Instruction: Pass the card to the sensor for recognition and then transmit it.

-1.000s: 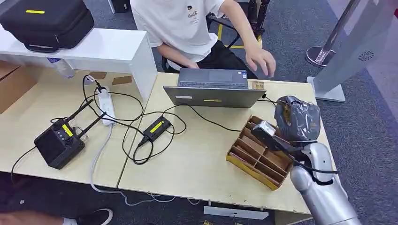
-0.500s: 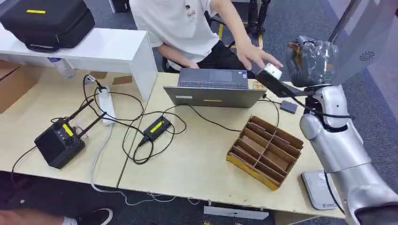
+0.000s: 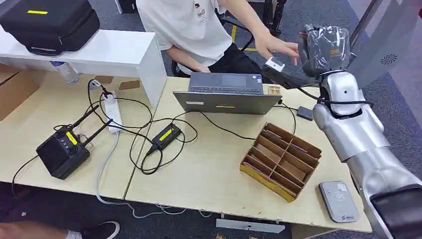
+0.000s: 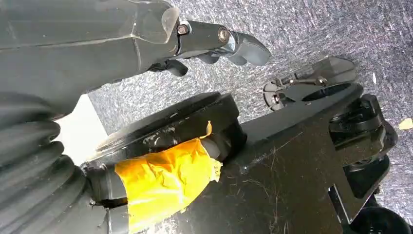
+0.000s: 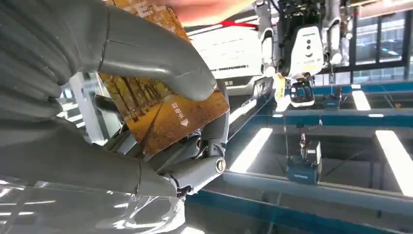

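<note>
My right hand (image 3: 326,44), wrapped in clear film, is raised high beyond the table's far right corner. It pinches an orange card (image 5: 160,112) printed with an autumn tree avenue between thumb and fingers. A person's hand (image 3: 278,47) reaches out beside my right hand, and a blurred fingertip (image 5: 209,7) sits at the card's far edge. The grey card sensor (image 3: 338,200) lies flat on the table's near right corner, well below my arm. My left hand (image 4: 214,41) hangs beside my body over the carpet, fingers stretched out and holding nothing.
A cardboard divider box (image 3: 281,160) sits left of the sensor. An open laptop (image 3: 226,93) stands at the far edge in front of the seated person (image 3: 194,30). Cables, a power strip (image 3: 112,112) and a black radio unit (image 3: 62,152) cover the left tables.
My right arm swung up from over the divider box to well above the table's far corner, carrying the card. The person's hand lifted off the table towards it. The sensor came into sight.
</note>
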